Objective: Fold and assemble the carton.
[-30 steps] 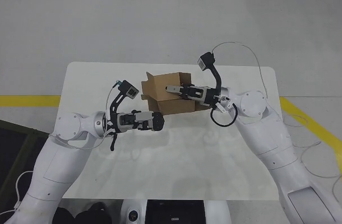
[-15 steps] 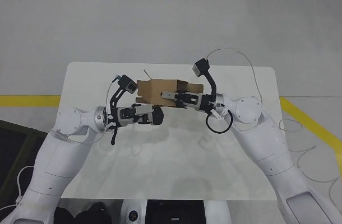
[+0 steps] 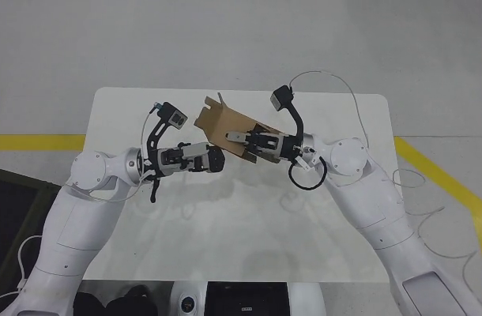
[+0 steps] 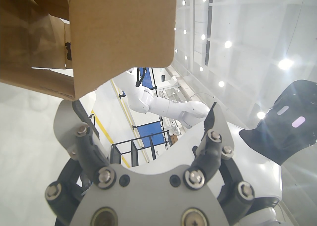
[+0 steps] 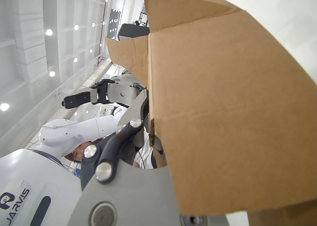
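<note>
A brown cardboard carton [image 3: 225, 125] hangs tilted above the back middle of the white table [image 3: 146, 237], with its flaps loose. My right gripper [image 3: 245, 144] is shut on one of its walls; in the right wrist view a finger [image 5: 138, 109] presses on the carton [image 5: 223, 88] wall and the other finger is hidden behind it. My left gripper [image 3: 217, 159] is just below the carton's near-left corner. It stands open [image 4: 143, 110] with nothing between its fingers, and a flap of the carton [image 4: 118, 26] hangs just beyond the fingertips.
The table's front half is bare white surface. A yellow floor line [image 3: 35, 142] runs past both table sides. A cable [image 3: 336, 71] loops from the right wrist camera over the table's back right.
The right gripper has turned the carton so it now sits tilted, one corner up toward the back. The left arm has risen toward the carton's near-left corner, still open.
</note>
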### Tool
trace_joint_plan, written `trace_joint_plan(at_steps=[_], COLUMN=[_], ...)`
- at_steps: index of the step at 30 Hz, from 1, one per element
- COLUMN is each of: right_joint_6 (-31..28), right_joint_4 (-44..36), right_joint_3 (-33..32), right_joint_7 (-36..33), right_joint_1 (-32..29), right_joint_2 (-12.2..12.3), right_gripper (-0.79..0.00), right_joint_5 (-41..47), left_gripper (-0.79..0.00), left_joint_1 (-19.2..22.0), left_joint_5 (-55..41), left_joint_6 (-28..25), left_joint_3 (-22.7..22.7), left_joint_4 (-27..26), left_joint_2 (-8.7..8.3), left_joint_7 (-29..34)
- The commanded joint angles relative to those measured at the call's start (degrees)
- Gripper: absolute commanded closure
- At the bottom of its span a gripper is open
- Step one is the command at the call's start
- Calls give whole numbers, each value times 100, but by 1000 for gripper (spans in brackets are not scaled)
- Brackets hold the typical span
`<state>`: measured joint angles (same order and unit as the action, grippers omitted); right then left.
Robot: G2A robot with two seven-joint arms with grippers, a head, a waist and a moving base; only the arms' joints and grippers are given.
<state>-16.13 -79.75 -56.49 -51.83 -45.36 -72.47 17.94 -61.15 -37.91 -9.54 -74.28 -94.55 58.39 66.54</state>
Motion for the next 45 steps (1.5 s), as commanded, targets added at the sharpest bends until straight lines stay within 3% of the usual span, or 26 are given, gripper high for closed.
trace_joint_plan(at_steps=[1,14,22,27,33,45], right_joint_6=[-8,-21,36,-2,-126,-313], right_joint_4=[1,198,549,568,443,255], right_joint_3=[-3,-126,-340,-491,-546,-789], right_joint_7=[-10,-226,-959,-1212,-1849,-2374], right_joint_1=[-2,52,223,205,180,211], right_joint_2=[-2,7,82,128,182,277], right_gripper=[0,0,0,0,0,0], right_joint_5=[5,102,187,317,435,733], left_gripper=[-785,-785,-785,-785,-785,-785], left_joint_1=[-5,-6,-174,-327,-361,-223], left_joint_5=[1,98,360,456,1697,2252], left_joint_6=[-3,-172,-902,-1027,-1390,-1205], left_joint_3=[-4,6,-500,-851,-1127,-662], left_joint_4=[3,4,88,240,568,837], left_joint_2=[0,8,-56,-107,-169,-126], left_joint_7=[7,5,-28,-108,-644,-1031])
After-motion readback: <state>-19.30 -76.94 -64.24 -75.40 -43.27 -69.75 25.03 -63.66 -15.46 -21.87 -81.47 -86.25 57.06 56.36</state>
